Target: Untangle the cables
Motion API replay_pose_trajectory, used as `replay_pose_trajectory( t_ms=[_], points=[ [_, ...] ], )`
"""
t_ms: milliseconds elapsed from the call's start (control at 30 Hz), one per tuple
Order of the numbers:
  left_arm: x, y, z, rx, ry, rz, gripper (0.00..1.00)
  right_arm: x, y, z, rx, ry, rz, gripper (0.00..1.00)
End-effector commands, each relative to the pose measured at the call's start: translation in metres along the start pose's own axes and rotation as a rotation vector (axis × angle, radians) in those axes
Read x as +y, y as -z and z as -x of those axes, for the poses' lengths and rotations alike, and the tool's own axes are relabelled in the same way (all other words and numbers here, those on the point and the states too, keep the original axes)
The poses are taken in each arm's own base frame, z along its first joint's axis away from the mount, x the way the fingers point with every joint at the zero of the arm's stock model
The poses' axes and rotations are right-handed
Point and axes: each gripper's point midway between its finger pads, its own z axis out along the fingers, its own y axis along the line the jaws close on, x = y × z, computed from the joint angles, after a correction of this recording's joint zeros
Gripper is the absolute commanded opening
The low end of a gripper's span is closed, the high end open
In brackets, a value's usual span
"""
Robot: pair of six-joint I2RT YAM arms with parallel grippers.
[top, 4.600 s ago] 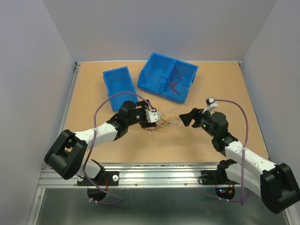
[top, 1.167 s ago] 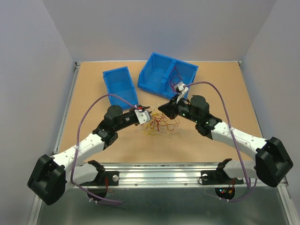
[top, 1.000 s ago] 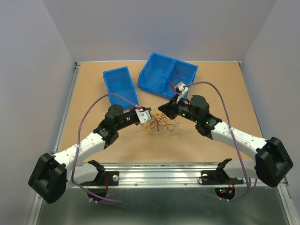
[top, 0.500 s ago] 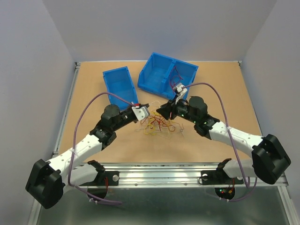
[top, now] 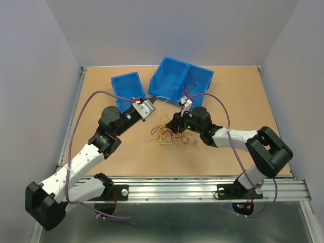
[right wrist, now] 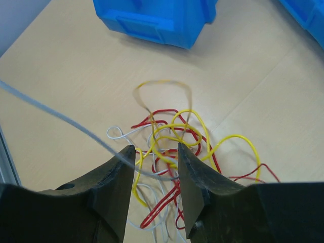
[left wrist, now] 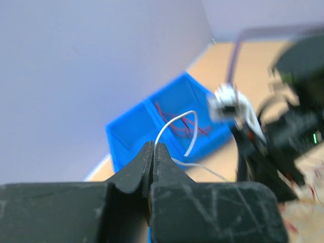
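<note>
The left gripper [left wrist: 153, 148] has risen toward the upper left, clamped on a white cable [left wrist: 174, 119] drawn from the cables [top: 169, 135] at centre. The right gripper [right wrist: 156, 152], over them, has partly closed its jaws.

left arm reaches forward and up, left gripper [top: 147, 105] with jaws pinched tight on a white cable [left wrist: 181, 114]. right arm bends back at the elbow toward the middle, right gripper [top: 171, 125] low, jaws parted.
</note>
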Motion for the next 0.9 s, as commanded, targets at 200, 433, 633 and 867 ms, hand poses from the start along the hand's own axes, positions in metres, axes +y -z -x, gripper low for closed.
replay_pose_trajectory(
  t_ms=[200, 433, 633, 867],
  points=[
    [0.093, 0.015, 0.171, -0.296, -0.034, 0.242, 0.00, 0.009, -0.016, -0.004, -0.044, 0.008, 0.076, 0.44],
    [0.158, 0.021, 0.172, -0.203, 0.084, 0.563, 0.00, -0.002, -0.003, -0.003, -0.071, -0.001, 0.000, 0.28],
    [0.203, 0.077, 0.204, -0.266, 0.105, 0.838, 0.00, 0.006, 0.001, 0.000, -0.075, -0.001, 0.029, 0.39],
    [0.230, 0.148, 0.238, -0.288, 0.068, 1.047, 0.00, 0.000, -0.004, 0.003, -0.077, -0.027, -0.005, 0.27]
  ],
)
